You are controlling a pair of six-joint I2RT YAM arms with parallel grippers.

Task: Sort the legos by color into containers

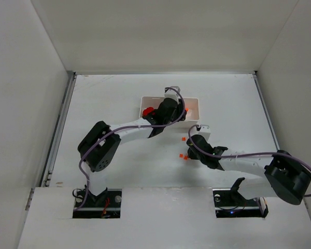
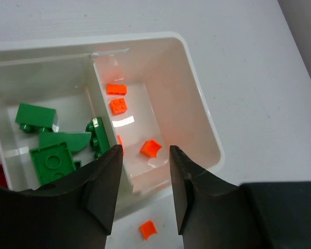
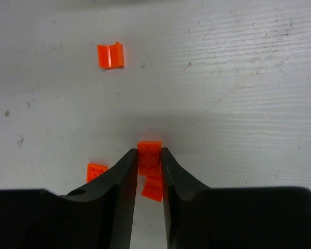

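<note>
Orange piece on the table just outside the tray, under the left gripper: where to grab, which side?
From straight above with the open left gripper. Pinch the orange piece across the two edges that run away from the tray wall, fingers closing along the wall. It lies flat and a little way off that wall, so a finger should fit between.

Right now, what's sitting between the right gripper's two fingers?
An orange brick, gripped by the right gripper; a second orange piece seen in the gap lies on the table beyond the fingers. The right wrist view shows it.

Tray (image 2: 197, 119) far-centre; blocks (image 2: 52, 155) mid compt, tiny pcs (image 2: 118, 106) R compt, loose pcs (image 3: 110, 55) on table (image 1: 109, 98) nearer.
</note>
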